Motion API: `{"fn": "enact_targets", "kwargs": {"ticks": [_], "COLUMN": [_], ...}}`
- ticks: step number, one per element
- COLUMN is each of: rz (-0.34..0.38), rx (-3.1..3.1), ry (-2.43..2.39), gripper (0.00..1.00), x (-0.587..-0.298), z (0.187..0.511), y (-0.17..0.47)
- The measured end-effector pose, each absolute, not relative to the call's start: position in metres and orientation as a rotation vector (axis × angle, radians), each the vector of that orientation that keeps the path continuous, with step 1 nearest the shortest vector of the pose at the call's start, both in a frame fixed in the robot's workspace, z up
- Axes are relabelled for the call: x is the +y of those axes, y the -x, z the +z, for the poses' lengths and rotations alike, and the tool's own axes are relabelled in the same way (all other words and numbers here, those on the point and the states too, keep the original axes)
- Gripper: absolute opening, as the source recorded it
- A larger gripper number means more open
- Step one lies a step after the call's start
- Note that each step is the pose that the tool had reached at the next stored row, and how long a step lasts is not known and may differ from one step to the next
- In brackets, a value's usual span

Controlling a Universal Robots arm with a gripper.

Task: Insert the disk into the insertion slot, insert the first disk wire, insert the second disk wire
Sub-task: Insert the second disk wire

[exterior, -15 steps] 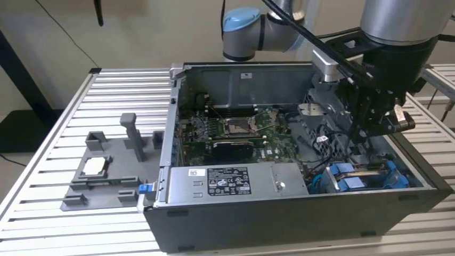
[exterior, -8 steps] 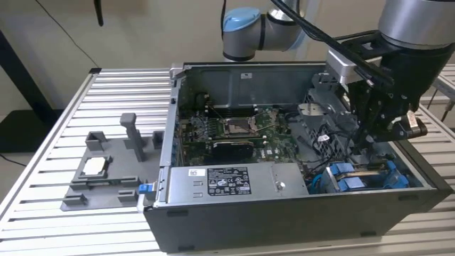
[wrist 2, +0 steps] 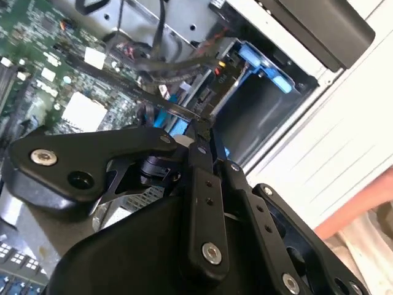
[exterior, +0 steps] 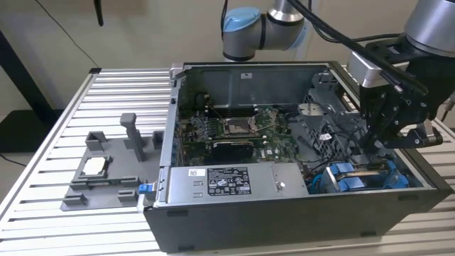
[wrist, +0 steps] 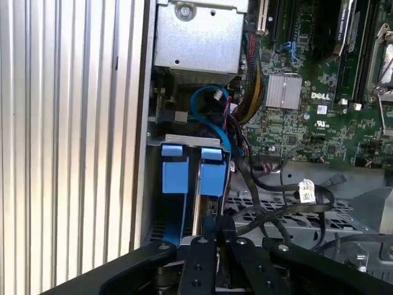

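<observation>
Gripper (exterior: 372, 148) hangs low inside the PC case (exterior: 284, 224), just past the end of the power-supply box (exterior: 227, 184), over the corner bay. In both wrist views the jaws are drawn together with hardly any gap at the tips (wrist 2: 201, 130). A dark cable (wrist 2: 153, 98) runs right up to them. Can't tell if it's pinched or only passing behind.

Disk (wrist: 212, 178) in its blue carrier sits down in the insertion slot (wrist: 184, 140), so that step looks done. It's just beyond the power-supply box, hard against the case side wall.

Key relation: in the first wrist view the disk's long axis runs along the case wall, straight away from the power-supply box and toward the gripper (wrist: 212, 226). The gripper is over the middle part of the disk, just off to its motherboard side.

Loose black wires (wrist: 276, 206) with a white-tagged plug (wrist: 306, 191) lie just beside the disk on the motherboard side. A blue cable (wrist: 209, 114) loops between the power-supply box and the disk. Whether either wire is seated isn't visible.
</observation>
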State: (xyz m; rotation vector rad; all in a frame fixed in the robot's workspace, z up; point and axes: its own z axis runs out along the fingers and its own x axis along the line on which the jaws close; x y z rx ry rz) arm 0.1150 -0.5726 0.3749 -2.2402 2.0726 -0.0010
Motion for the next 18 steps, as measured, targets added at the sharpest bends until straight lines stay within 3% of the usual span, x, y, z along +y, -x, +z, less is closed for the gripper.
{"fn": "enact_targets", "kwargs": {"ticks": [9, 18], "rz": [0.099, 0.110], "rx": [2.068, 2.074], "ry": [2.225, 2.228], "gripper": [0.16, 0.16], "x": [-0.581, -0.581], "z": [0.373, 0.358], "y": [-0.124, -0.132]}}
